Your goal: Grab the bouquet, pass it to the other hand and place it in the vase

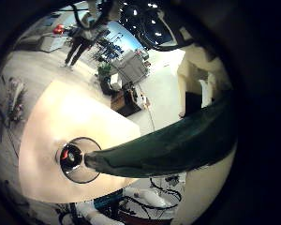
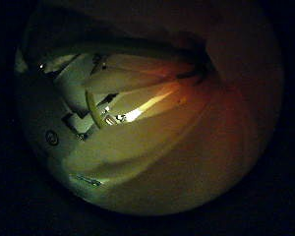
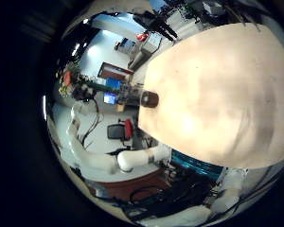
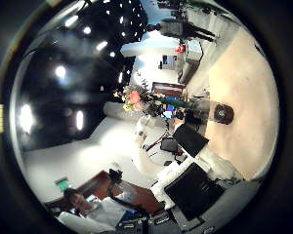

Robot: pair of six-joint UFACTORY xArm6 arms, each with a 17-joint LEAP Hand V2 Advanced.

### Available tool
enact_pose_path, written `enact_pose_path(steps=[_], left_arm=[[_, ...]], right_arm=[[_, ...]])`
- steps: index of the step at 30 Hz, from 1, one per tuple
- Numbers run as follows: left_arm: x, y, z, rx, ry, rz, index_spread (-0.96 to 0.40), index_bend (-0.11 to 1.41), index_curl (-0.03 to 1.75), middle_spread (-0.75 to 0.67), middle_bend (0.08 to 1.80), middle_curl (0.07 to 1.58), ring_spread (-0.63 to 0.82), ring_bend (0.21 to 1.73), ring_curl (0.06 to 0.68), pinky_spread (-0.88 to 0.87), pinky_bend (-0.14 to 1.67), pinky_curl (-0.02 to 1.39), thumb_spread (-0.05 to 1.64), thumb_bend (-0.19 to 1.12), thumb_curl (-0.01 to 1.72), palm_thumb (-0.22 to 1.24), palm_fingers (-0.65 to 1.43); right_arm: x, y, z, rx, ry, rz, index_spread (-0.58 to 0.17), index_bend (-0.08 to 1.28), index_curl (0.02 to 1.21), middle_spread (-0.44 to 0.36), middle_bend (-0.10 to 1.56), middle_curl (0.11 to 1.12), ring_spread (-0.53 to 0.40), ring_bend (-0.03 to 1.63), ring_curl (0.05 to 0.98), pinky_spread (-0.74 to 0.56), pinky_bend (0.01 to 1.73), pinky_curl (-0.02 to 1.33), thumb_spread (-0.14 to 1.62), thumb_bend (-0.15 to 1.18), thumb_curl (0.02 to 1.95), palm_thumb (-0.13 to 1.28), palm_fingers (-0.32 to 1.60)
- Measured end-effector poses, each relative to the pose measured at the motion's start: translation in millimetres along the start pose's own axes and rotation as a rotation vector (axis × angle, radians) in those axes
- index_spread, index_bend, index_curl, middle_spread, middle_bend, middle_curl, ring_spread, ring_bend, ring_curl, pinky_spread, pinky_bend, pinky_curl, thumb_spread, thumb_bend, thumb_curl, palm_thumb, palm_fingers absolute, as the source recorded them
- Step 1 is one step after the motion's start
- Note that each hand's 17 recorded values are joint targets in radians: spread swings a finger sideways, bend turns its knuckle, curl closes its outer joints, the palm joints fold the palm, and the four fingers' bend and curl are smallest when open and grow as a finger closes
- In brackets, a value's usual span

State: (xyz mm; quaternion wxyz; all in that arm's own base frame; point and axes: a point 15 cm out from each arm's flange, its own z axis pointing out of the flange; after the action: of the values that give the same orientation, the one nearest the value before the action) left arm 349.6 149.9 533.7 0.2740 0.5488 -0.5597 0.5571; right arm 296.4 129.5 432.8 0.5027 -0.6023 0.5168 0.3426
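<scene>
stems (image 1: 169, 145) of bouquet at mouth of vase (image 1: 80, 159); left hand's grip hidden, right hand unseen.

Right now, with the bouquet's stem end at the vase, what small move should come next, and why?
Probably lower the left hand slightly, straight down: the bouquet it holds has its stem end at the mouth of the vase on the table, seemingly not yet seated.

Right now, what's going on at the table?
The left hand holds the bouquet, with its stem end at the mouth of the vase on the table; whether it is inside yet is unclear. The right hand is off to one side, with nothing near its palm.
</scene>
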Motion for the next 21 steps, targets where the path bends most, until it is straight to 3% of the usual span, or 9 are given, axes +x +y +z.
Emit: enact_pose_path(steps=[4, 7, 8, 9, 10, 11, 13, 15, 21], left_arm=[[-11.0, 1.7, 5.8, -0.031, 0.0, -0.036, -0.78, 0.46, 1.38, -0.48, 1.2, 0.9, -0.39, 1.52, 0.595, -0.49, 1.39, 0.83, 1.07, -0.02, 0.78, 0.96, 1.06], [-16.5, 3.3, 12.3, -0.06, 0.0, -0.044, -0.77, 0.4, 1.38, -0.48, 1.17, 0.91, -0.39, 1.5, 0.592, -0.49, 1.37, 0.83, 1.03, -0.06, 0.73, 0.84, 0.97], [-17.5, 3.9, 12.4, -0.062, 0.002, -0.037, -0.75, 0.31, 1.37, -0.48, 1.13, 0.9, -0.41, 1.42, 0.571, -0.5, 1.27, 0.8, 1.01, -0.08, 0.71, 0.77, 0.62], [-19.6, 4.9, 12.7, -0.069, 0.006, -0.026, -0.71, 0.34, 1.35, -0.41, 1.07, 0.92, -0.33, 1.23, 0.594, -0.41, 1.04, 0.83, 0.99, -0.08, 0.68, 0.71, -0.02], [-21.6, 8.0, 13.7, -0.084, 0.011, -0.017, -0.64, 0.28, 1.29, -0.22, 0.79, 0.84, -0.09, 1.1, 0.563, -0.18, 0.87, 0.81, 0.97, -0.1, 0.65, 0.63, -0.5], [-25.4, 12.8, 15.1, -0.112, 0.009, -0.02, -0.58, 0.14, 1.24, -0.07, 0.64, 0.77, 0.05, 1.02, 0.472, -0.05, 0.77, 0.73, 0.95, -0.11, 0.62, 0.55, -0.62], [-40.7, 23.7, 16.2, -0.179, -0.023, -0.028, -0.47, 0.03, 1.15, 0.15, 0.44, 0.63, 0.26, 0.88, 0.345, 0.17, 0.62, 0.61, 0.94, -0.1, 0.55, 0.42, -0.6], [-55.8, 24.3, 12.6, -0.213, -0.055, -0.008, -0.35, -0.01, 1.05, 0.31, 0.33, 0.54, 0.4, 0.8, 0.284, 0.35, 0.52, 0.53, 0.91, -0.09, 0.5, 0.34, -0.52], [-91.8, 7.1, -13.7, -0.088, -0.105, -0.049, -0.08, -0.01, 0.73, 0.54, 0.19, 0.42, 0.62, 0.64, 0.203, 0.66, 0.37, 0.41, 0.84, -0.05, 0.42, 0.21, -0.38]], right_arm=[[0.4, 0.6, 0.3, 0.0, 0.0, 0.001, -0.379, 0.16, 0.27, 0.06, 0.22, 0.34, 0.212, 0.55, 0.21, 0.48, 0.65, 0.26, 0.99, -0.02, 0.52, 0.74, 0.16], [1.0, 0.7, 0.0, 0.0, 0.001, 0.001, -0.379, 0.16, 0.28, 0.058, 0.22, 0.35, 0.211, 0.54, 0.21, 0.48, 0.65, 0.26, 0.99, -0.02, 0.52, 0.74, 0.17], [0.7, 0.8, -0.1, 0.001, 0.002, -0.001, -0.379, 0.16, 0.28, 0.057, 0.21, 0.35, 0.211, 0.54, 0.21, 0.48, 0.65, 0.26, 0.99, -0.02, 0.52, 0.74, 0.17], [0.7, 0.9, 0.1, 0.001, 0.001, 0.0, -0.378, 0.16, 0.28, 0.057, 0.21, 0.35, 0.211, 0.54, 0.21, 0.48, 0.65, 0.26, 0.99, -0.02, 0.52, 0.74, 0.17], [0.1, 1.1, 0.1, 0.002, 0.001, -0.002, -0.379, 0.16, 0.28, 0.061, 0.21, 0.35, 0.207, 0.54, 0.211, 0.48, 0.65, 0.26, 0.99, -0.02, 0.52, 0.74, 0.17], [-0.4, 1.4, 0.2, 0.002, 0.001, -0.004, -0.379, 0.16, 0.28, 0.061, 0.21, 0.34, 0.207, 0.54, 0.211, 0.48, 0.65, 0.26, 0.99, -0.02, 0.52, 0.74, 0.17], [-1.8, 2.2, 0.2, 0.003, 0.004, -0.01, -0.381, 0.16, 0.28, 0.063, 0.21, 0.35, 0.205, 0.54, 0.211, 0.48, 0.64, 0.25, 0.99, -0.02, 0.52, 0.74, 0.18], [-3.1, 1.6, -0.1, 0.004, 0.004, -0.013, -0.381, 0.16, 0.28, 0.056, 0.21, 0.35, 0.204, 0.54, 0.209, 0.48, 0.65, 0.25, 0.99, -0.02, 0.52, 0.74, 0.19], [-2.0, 2.6, 0.0, 0.004, 0.005, -0.014, -0.377, 0.17, 0.28, 0.052, 0.2, 0.35, 0.203, 0.53, 0.207, 0.49, 0.64, 0.25, 0.99, -0.02, 0.52, 0.74, 0.2]])
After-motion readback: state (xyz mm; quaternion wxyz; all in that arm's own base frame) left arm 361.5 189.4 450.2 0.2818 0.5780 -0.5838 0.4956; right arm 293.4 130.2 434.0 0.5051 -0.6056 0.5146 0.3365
